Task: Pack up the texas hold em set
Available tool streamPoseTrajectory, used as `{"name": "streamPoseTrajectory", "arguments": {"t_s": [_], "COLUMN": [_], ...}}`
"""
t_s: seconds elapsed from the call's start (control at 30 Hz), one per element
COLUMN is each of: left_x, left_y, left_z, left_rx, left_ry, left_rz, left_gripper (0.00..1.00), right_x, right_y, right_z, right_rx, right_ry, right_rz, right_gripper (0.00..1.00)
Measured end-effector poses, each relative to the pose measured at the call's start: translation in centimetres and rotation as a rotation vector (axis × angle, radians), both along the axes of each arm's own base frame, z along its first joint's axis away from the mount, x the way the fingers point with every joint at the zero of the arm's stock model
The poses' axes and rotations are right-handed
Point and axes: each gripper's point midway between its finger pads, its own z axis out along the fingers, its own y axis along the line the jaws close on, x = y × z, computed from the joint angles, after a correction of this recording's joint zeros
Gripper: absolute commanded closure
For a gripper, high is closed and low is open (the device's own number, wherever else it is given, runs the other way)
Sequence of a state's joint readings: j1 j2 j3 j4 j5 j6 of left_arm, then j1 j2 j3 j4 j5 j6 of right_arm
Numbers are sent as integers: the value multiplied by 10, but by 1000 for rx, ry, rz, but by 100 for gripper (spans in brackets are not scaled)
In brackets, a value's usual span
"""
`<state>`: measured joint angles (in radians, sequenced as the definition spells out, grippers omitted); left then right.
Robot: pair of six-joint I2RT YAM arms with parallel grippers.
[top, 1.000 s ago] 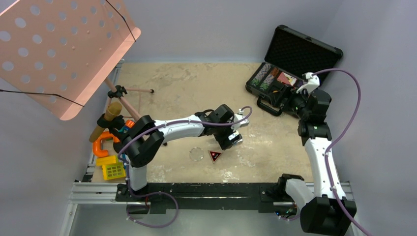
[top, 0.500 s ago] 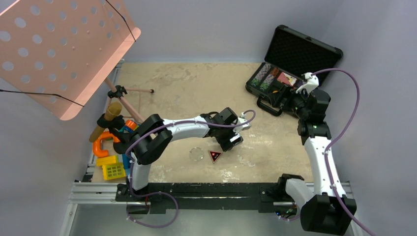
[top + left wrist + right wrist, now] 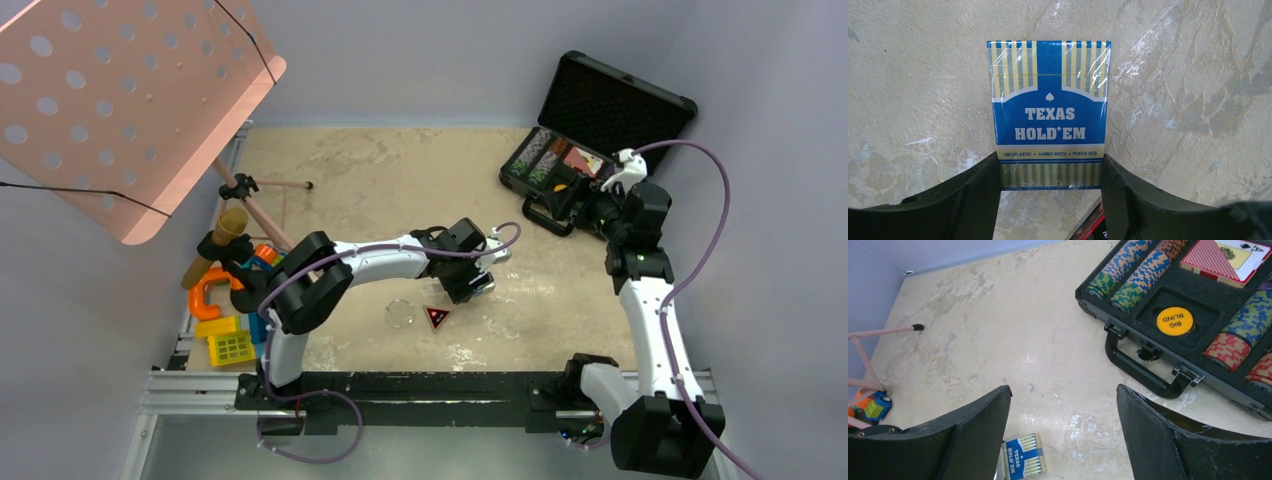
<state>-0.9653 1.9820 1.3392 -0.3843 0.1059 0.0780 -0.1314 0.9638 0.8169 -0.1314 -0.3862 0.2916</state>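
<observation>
Left wrist view: the blue striped, shrink-wrapped card deck (image 3: pixel 1050 115) lies flat on the beige table (image 3: pixel 923 75), mid-scene, straddled by the left gripper (image 3: pixel 1051 159) (pinching or not, I cannot tell), likely for pickup. The right gripper (image 3: pixel 1063 390) hovers spread and empty beside the open black foam-lined briefcase (image 3: pixel 1148 302), far right.

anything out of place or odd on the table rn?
Nothing spilled or damaged. Three set pieces lie outside the open briefcase: the blue deck, pinched by the left gripper, plus the clear button and triangular marker loose on the table. The right gripper hangs open near the briefcase.
</observation>
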Motion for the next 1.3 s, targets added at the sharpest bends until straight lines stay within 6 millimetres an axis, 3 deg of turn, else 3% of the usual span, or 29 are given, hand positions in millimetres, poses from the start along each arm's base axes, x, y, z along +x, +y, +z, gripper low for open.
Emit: {"name": "streamPoseTrajectory", "arguments": {"t_s": [0.13,0.23,0.3,0.43,0.47,0.53,0.63,0.77,0.83,1.03,1.3], "left_x": [-1,-2,-4,-19,-25,-37,-53,-66,-69,-72,-74], "left_y": [4,9,15,39,47,63,85,103,108,108,107], "left_z": [11,51,97,207,228,250,242,193,178,177,178], "left_rx": [-3,-56,-139,-364,-413,-470,-468,-345,-295,-290,-298], "left_ry": [-3,-52,-116,-269,-301,-343,-350,-291,-266,-262,-255], "left_rz": [19,30,40,46,44,36,17,-9,-17,-29,-38], "left_gripper": [100,100,100,100,100,100,100,100,100,100,100], "right_x": [-7,-10,-12,-22,-24,-30,-37,-60,-72,-99,-123], "right_y": [3,8,14,35,40,55,82,135,153,195,231], "right_z": [-2,9,17,21,21,20,8,-4,-5,-8,-23], "right_rx": [30,63,87,155,173,220,268,338,361,372,382], "right_ry": [45,45,34,45,52,79,150,273,311,390,509], "right_rz": [15,44,78,198,230,313,429,627,694,837,929], "right_gripper": [18,18,19,19,20,20,20,20,20,24,28]}}
